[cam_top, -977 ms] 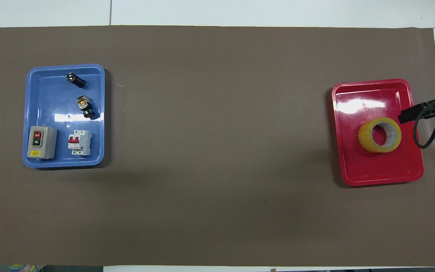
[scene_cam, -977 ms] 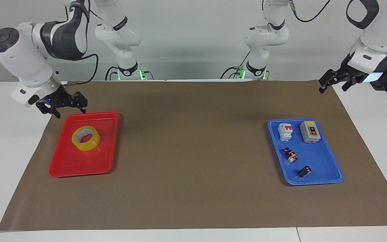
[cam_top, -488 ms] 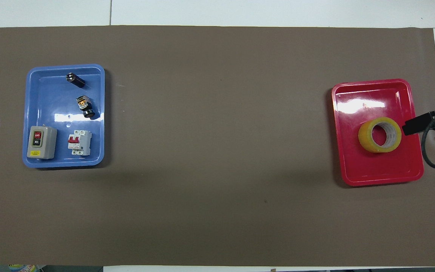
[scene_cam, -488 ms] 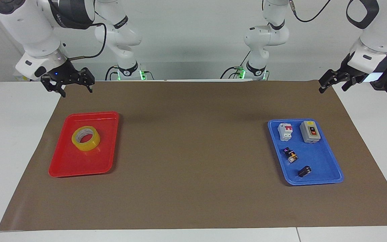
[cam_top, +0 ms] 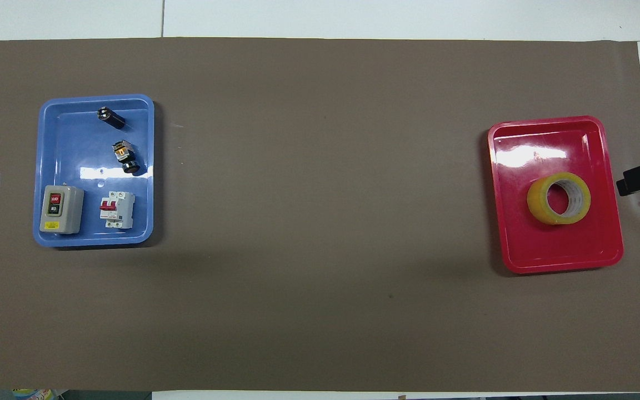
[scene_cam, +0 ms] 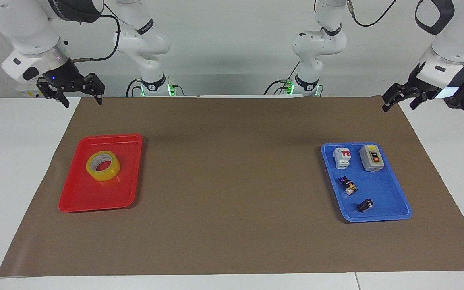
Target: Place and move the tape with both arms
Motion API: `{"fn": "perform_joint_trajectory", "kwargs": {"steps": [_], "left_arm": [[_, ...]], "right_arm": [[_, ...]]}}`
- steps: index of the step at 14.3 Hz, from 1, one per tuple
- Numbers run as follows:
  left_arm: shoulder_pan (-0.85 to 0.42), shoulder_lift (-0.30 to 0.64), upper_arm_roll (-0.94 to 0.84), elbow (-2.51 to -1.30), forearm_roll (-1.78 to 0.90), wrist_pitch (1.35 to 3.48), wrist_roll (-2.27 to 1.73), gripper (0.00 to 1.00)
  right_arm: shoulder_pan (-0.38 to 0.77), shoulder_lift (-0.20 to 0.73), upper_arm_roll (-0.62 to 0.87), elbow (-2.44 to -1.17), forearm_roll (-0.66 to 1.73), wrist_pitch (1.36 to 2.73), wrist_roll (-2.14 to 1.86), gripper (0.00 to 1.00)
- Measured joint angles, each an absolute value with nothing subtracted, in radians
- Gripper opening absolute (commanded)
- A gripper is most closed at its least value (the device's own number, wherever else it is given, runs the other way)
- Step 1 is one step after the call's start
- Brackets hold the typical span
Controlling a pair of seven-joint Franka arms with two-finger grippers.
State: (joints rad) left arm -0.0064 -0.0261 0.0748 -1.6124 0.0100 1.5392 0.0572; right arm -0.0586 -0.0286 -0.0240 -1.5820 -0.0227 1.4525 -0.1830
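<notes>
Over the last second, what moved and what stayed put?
The right gripper, open and empty, rose from just beside the red tray and drew back toward the robots, clear of the tray. Nothing was grasped or released. The tape lies unmoved in the red tray; the left gripper, open, waits where it was; the blue tray is unchanged.

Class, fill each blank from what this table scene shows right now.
1. The tape lies flat in the ____ tray.
2. The grey switch box sits in the ____ tray.
3. The right gripper, raised by the mat's corner, holds ____.

Missing words: red; blue; nothing
</notes>
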Motion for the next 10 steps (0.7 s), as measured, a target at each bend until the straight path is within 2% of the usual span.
{"fn": "perform_joint_trajectory", "kwargs": {"steps": [10], "left_arm": [[-0.006,-0.026,0.075,-1.612,0.010,1.539,0.057,1.00]], "right_arm": [[-0.048,-0.020,-0.027,-1.579,-0.023,1.462,-0.179,1.00]]}}
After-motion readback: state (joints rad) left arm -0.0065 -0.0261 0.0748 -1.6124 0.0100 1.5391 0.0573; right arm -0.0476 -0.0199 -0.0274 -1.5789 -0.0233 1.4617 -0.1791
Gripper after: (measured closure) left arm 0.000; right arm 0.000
